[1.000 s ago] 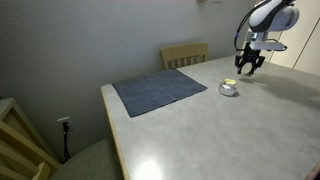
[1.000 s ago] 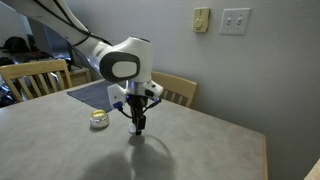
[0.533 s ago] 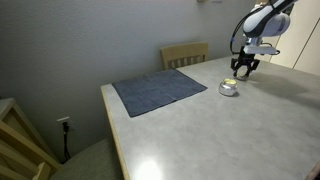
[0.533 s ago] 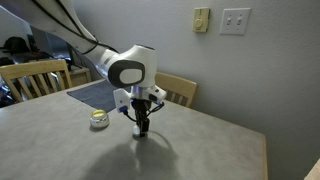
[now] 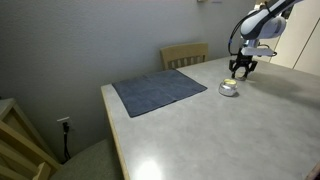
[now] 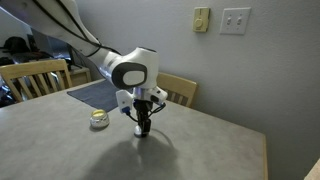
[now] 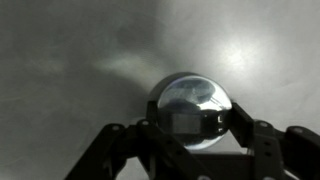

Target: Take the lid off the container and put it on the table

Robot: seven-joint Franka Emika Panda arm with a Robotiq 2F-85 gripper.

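Note:
My gripper (image 7: 190, 125) is opening around the lid (image 7: 190, 100), a small round shiny silvery dome between the two fingers, seen close in the wrist view. In an exterior view the gripper (image 6: 143, 130) hangs low with its fingertips just at the table (image 6: 210, 150), to the right of the container (image 6: 98, 120). The container is open and shows its yellowish inside. In an exterior view the gripper (image 5: 241, 70) is just behind the container (image 5: 229, 88) on the pale table (image 5: 190, 135).
A blue-grey cloth mat (image 5: 158, 90) lies on the table's far side, also in an exterior view (image 6: 95, 93). Wooden chairs (image 5: 185, 53) (image 6: 182, 88) (image 6: 30, 75) stand round the table. Another wooden chair (image 5: 20, 145) is off the table's corner.
The gripper with the lid has moved a little away from the open container and lower toward the tabletop. The container has not moved.

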